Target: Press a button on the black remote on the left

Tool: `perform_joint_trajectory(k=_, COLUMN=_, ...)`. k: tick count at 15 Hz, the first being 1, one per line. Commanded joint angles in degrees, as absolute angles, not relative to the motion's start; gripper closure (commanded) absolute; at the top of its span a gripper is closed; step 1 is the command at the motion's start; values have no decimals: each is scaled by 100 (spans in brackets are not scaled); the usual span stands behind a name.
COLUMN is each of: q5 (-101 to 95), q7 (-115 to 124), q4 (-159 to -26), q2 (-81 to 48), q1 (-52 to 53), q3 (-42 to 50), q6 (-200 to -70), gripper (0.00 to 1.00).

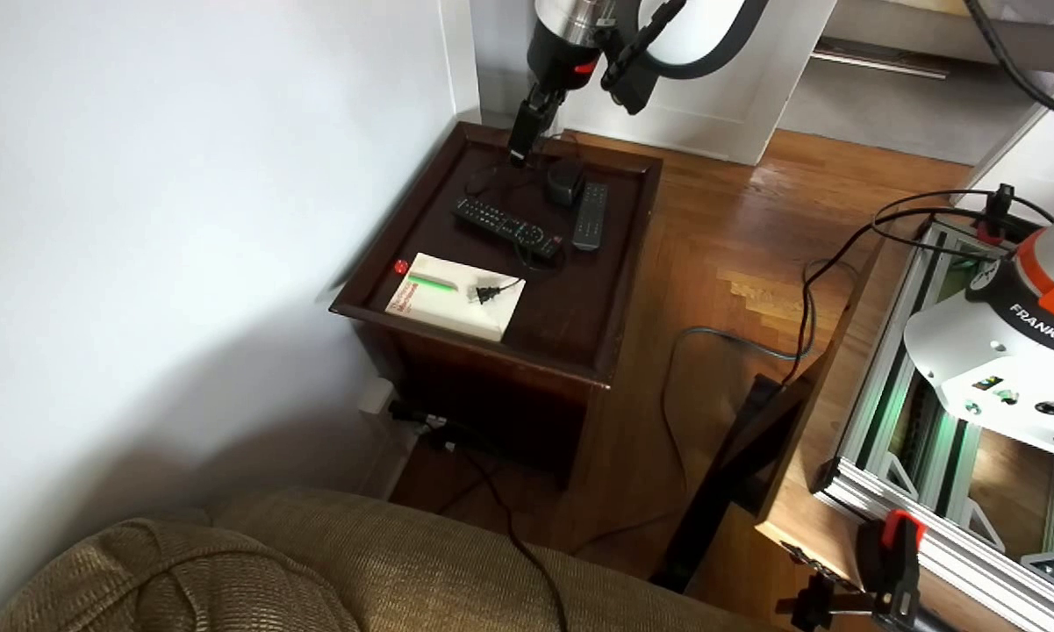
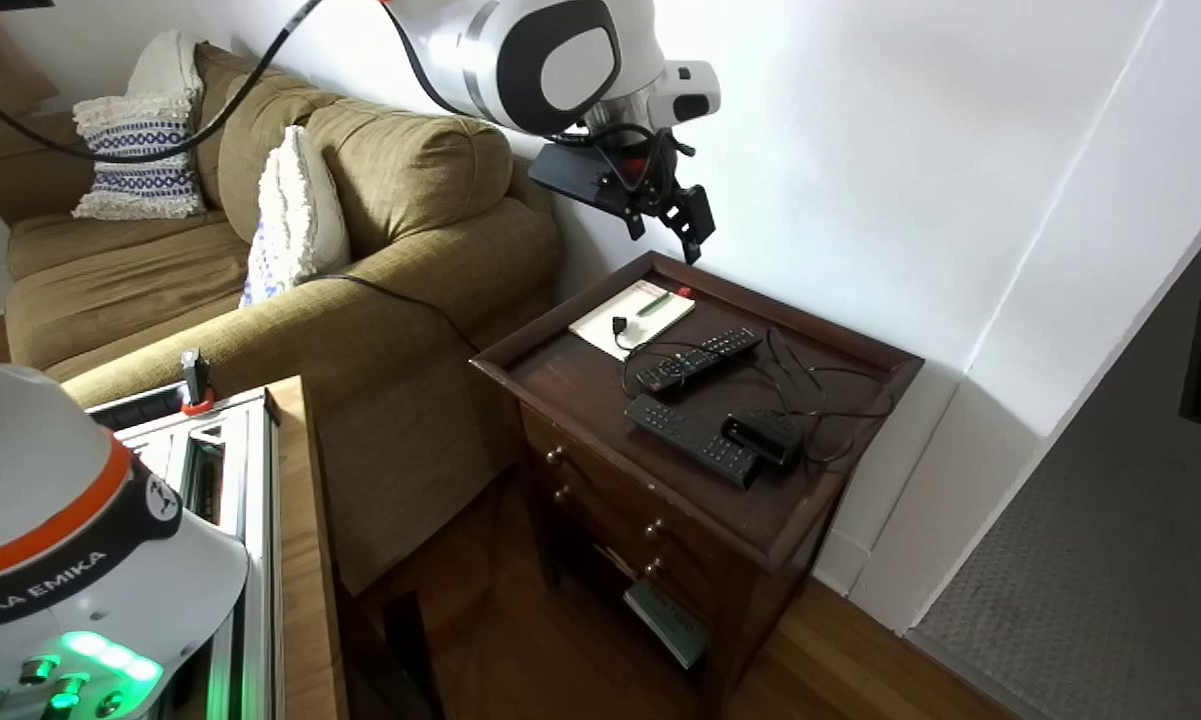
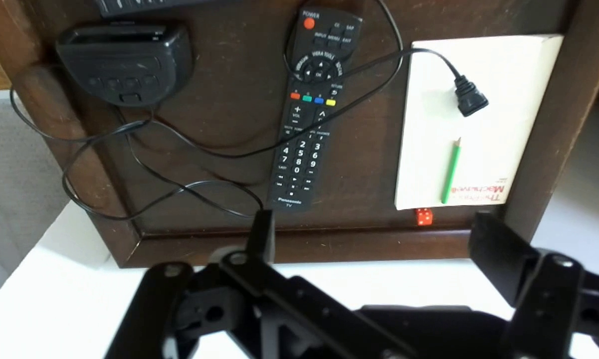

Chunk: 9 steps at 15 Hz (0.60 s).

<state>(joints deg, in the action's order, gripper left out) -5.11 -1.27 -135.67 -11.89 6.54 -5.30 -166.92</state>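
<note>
The black remote (image 1: 509,226) is a long, slim Panasonic TV remote lying flat on the dark wooden nightstand (image 1: 562,325). It shows in an exterior view (image 2: 698,360) and upright in the wrist view (image 3: 301,114), its power button at the top. A thin black cable crosses over it. My gripper (image 3: 374,222) is open and empty, fingers wide apart at the bottom of the wrist view. In an exterior view the gripper (image 2: 665,240) hangs above the nightstand, near the wall, touching nothing.
A second dark remote (image 2: 690,438) lies beside a black device (image 2: 765,437) with cables. A white book (image 3: 471,119) carries a green pencil (image 3: 451,170) and a black plug (image 3: 470,96). A red die (image 3: 424,216) lies beside it. The nightstand has a raised rim; a wall and sofa (image 2: 390,330) adjoin it.
</note>
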Motion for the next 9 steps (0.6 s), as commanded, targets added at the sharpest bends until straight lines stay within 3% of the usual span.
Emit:
perform_joint_trajectory(k=1, q5=-1210, q7=345, q4=-13079, q2=-1862, q1=968, q3=-59, q6=-17074, gripper=0)
perform_joint_trajectory(k=9, q5=-1018, q7=115, q4=-13079, q2=-1816, q1=891, q3=-154, q6=-16980, gripper=0)
